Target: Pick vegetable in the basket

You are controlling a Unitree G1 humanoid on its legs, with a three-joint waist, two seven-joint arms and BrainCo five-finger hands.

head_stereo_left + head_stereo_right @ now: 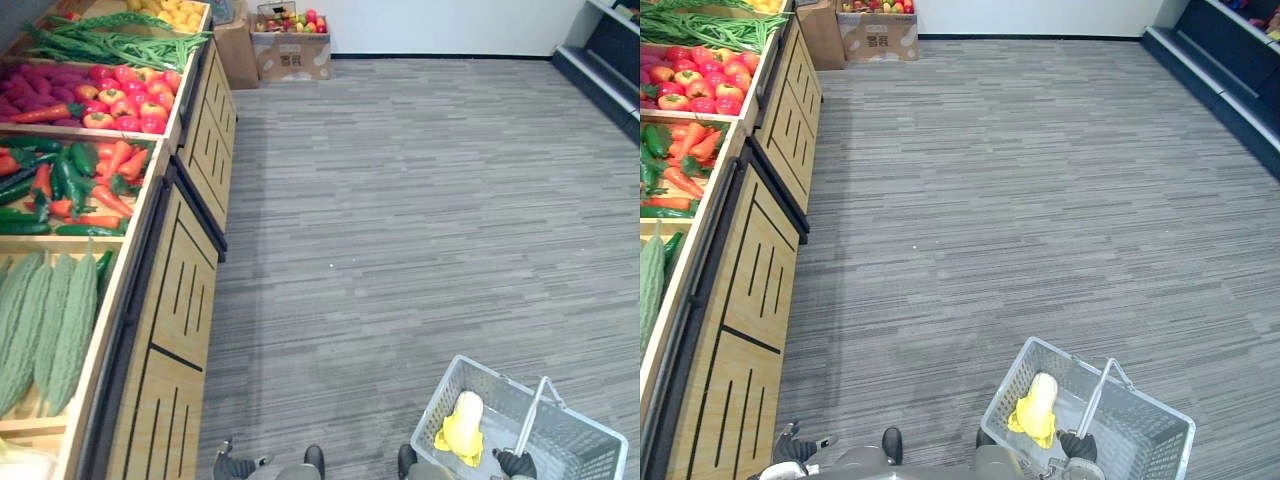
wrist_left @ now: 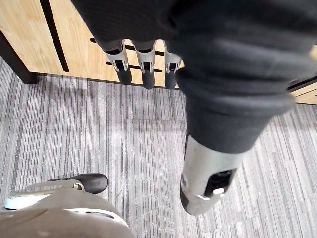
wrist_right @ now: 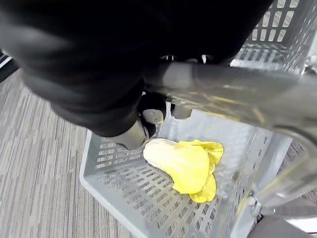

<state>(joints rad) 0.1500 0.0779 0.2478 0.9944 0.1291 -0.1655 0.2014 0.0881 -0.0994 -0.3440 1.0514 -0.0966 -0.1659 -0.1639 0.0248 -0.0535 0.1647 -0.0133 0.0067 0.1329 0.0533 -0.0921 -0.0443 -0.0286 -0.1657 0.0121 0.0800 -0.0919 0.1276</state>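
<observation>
One yellow leafy vegetable (image 3: 185, 166) lies in the basket (image 3: 119, 183), its handle (image 3: 233, 94) gripped by the right hand (image 3: 151, 106). The left hand (image 2: 147, 69), fingers straight and empty, hangs nearer the stand (image 1: 180, 290), where bitter gourds (image 1: 60, 320) lie pointing away.

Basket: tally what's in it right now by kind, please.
pale yellow leafy vegetable: 1
Total: 1 thing in the grey plastic mesh basket, whose handle is held by the right hand.
</observation>
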